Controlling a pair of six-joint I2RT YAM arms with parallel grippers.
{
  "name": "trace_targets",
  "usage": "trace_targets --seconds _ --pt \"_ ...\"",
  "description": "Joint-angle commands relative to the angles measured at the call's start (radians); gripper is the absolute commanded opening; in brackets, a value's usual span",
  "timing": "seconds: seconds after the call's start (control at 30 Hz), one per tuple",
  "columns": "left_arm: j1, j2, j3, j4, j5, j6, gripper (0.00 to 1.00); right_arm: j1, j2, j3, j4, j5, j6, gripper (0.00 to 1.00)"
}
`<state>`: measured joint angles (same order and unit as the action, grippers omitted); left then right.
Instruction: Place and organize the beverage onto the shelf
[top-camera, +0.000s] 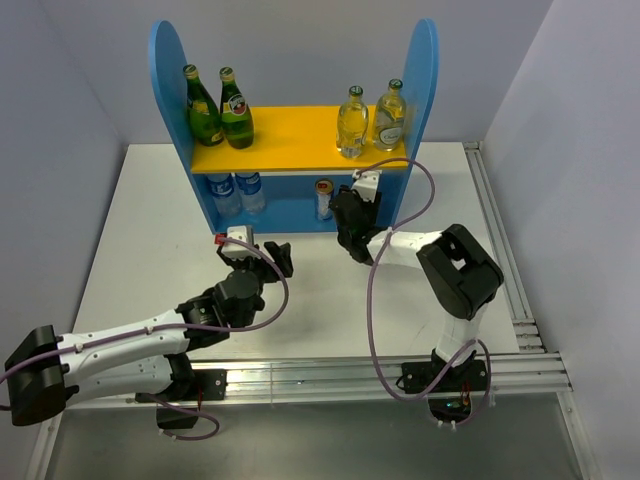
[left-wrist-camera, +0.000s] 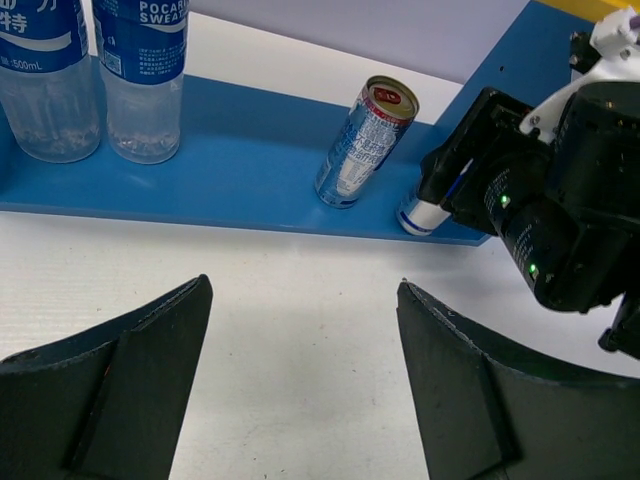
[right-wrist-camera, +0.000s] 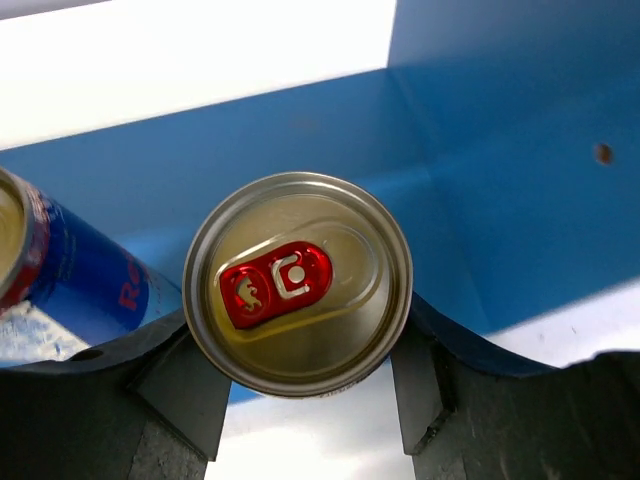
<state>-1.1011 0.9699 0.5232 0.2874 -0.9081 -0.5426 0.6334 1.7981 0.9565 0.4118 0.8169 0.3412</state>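
Right wrist view: slim can (right-wrist-camera: 298, 285) clenched in the right claw (right-wrist-camera: 300, 360) near the front lip of the shelf (right-wrist-camera: 480, 180), second can (right-wrist-camera: 70, 280) just left of the claw, left claw (left-wrist-camera: 302, 320) spread and empty; likely to topple forward or knock its neighbour if released tilted.

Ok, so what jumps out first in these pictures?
The bright blue and yellow shelf at the back, with two dark green bottles on its top left and two clear bottles on its top right. Below, the right arm's fingers clasp a can with a red tab beside another can.
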Motion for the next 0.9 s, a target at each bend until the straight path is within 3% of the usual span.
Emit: trace_targets --seconds 0.0,0.3,0.33,0.37,0.4,0.47,0.53,0.87 --pt "-0.003 0.022 0.000 0.041 -0.018 0.012 0.81 -0.021 0.012 0.097 0.119 -0.022 -0.019 0.00" --pt "-0.003 0.038 0.003 0.047 -0.017 0.010 0.81 -0.031 0.043 0.146 0.085 -0.030 0.007 0.00" --pt "-0.003 0.036 0.003 0.044 -0.017 0.010 0.81 -0.032 0.046 0.148 0.082 -0.042 0.009 0.04" --pt "-0.003 0.036 0.003 0.042 -0.017 0.009 0.81 -0.034 0.046 0.148 0.085 -0.044 0.012 0.36" --pt "-0.003 0.035 0.003 0.041 -0.015 0.007 0.81 -0.034 0.047 0.148 0.088 -0.047 0.013 0.58" --pt "-0.003 0.033 0.003 0.039 -0.015 0.007 0.81 -0.032 0.047 0.154 0.085 -0.051 0.022 0.72" --pt "-0.003 0.035 0.003 0.033 -0.018 0.006 0.81 -0.032 0.052 0.157 0.076 -0.050 0.025 0.80" --pt "-0.003 0.023 0.006 0.016 -0.021 -0.002 0.81 -0.031 0.014 0.113 0.056 -0.050 0.061 0.82"
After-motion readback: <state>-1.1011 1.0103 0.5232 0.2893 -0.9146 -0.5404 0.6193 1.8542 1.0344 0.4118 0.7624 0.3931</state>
